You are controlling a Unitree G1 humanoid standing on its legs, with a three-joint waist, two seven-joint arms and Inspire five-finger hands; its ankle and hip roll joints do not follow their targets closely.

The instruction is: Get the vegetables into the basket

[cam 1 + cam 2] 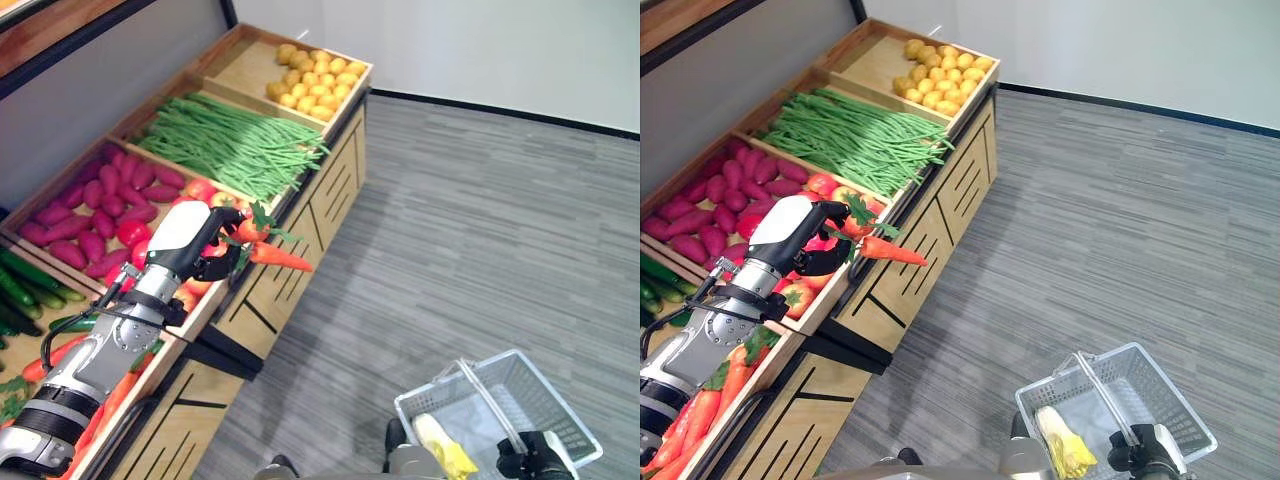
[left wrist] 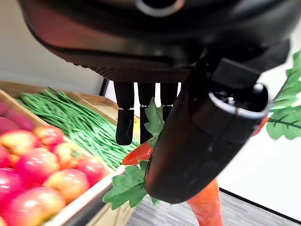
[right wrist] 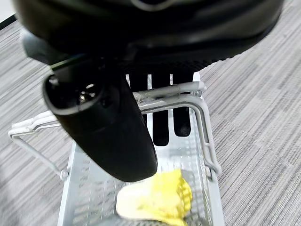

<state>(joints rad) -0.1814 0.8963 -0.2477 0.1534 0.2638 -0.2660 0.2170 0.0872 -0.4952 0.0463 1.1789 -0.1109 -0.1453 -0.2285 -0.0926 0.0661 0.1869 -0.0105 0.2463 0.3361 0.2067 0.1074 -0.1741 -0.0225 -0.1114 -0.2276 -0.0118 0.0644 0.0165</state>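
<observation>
My left hand [image 1: 205, 243] hangs over the front edge of the produce shelf, shut on a bunch of orange carrots [image 1: 281, 257] with green leaves. The carrots' tips point out over the floor. In the left wrist view the carrots [image 2: 206, 208] sit between thumb and fingers [image 2: 125, 123]. A white wire basket [image 1: 545, 383] hangs low at the right, above the carpet. My right hand [image 1: 533, 461] is shut on its handle [image 3: 188, 100]. A pale yellow vegetable [image 1: 1062, 438] lies inside the basket.
The wooden shelf holds bins of yellow potatoes [image 1: 316, 78], green beans [image 1: 232, 142], purple sweet potatoes [image 1: 98, 200], red fruit [image 2: 44, 165], cucumbers [image 1: 24, 284] and more carrots [image 1: 710, 400]. Grey carpet [image 1: 480, 220] spreads between shelf and basket.
</observation>
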